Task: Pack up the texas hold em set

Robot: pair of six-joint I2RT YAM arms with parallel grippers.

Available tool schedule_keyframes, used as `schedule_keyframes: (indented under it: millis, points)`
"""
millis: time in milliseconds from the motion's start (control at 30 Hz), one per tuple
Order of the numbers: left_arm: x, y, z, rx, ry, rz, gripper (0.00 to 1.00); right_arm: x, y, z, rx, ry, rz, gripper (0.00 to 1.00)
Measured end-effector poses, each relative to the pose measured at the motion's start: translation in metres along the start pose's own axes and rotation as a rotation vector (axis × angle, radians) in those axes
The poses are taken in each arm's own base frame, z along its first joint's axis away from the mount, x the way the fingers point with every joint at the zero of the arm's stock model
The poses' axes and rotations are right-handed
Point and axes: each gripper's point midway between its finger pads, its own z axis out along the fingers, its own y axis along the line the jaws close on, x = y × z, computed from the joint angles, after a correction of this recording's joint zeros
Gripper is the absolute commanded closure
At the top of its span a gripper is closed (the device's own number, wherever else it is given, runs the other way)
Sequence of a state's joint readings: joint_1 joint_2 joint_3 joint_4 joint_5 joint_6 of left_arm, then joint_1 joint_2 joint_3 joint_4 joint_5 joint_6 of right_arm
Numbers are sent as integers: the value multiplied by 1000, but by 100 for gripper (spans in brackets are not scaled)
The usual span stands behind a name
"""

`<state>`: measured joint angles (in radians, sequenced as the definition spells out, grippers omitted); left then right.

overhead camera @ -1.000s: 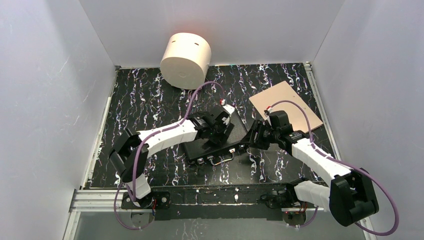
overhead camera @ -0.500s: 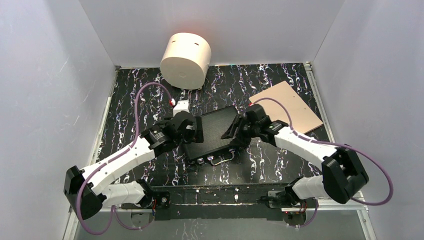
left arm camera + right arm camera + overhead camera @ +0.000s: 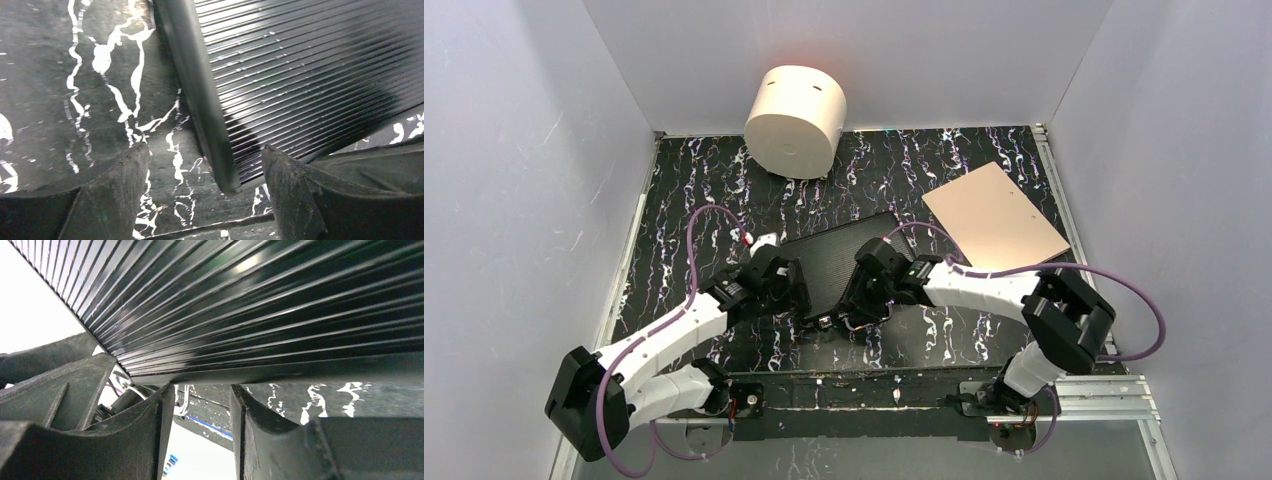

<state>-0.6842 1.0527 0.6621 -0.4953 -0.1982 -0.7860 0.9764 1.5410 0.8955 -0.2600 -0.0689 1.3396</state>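
Since the lid of the briefcase [image 3: 849,258] lies flat down on its base, packing appears far advanced; only fastening seems left, and this is a judgement.

1. Left gripper [image 3: 204,150]: fingers spread wide, clamped on nothing. It sits low over the desk [image 3: 704,190] at the case's near left corner. In the left wrist view that corner stands between the two fingers, nearer the right one, with no contact that I can confirm.

2. Briefcase: closed, ribbed lid uppermost, lying at an angle on the middle of the desk between the two grippers. No chips, cards, button or dice show anywhere on the desk, so they are presumably inside.

3. Right gripper [image 3: 201,390]: fingers a narrow gap apart, nothing held between them. It is low at the case's near edge, with the ribbed shell filling the upper part of the right wrist view.

4. Outside the task: a cream cylinder [image 3: 796,120] at the far edge, well apart from the case, and a tan board [image 3: 994,215] to the right, apart from the case.

Not established: the latches [image 3: 829,320] and the handle [image 3: 871,320] show only as small metal glints on the near edge, part hidden by the right gripper. Fastened or loose cannot be told. The contents are wholly hidden.
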Motion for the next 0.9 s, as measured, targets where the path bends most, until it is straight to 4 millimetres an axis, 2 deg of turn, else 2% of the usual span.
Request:
schedule_keyframes:
  millis: [133, 200, 267, 367, 500, 900]
  points:
    - [6, -12, 8, 80, 7, -23, 60, 14, 11, 9, -6, 13, -22, 58]
    - [3, -20, 8, 115, -2, -35, 71, 20, 12, 12, -3, 20, -33, 63]
    - [2, -20, 8, 119, -4, -41, 77, 25, 11, 17, 13, 18, -46, 68]
    - [0, -16, 5, 113, -19, -56, 83, 29, 10, 21, 39, 12, -57, 74]
    - [1, -14, 3, 116, -28, -61, 86, 31, 12, 20, 48, -14, -72, 84]
    - [2, -13, 3, 129, -42, -64, 86, 33, 12, 21, 58, -77, -113, 91]
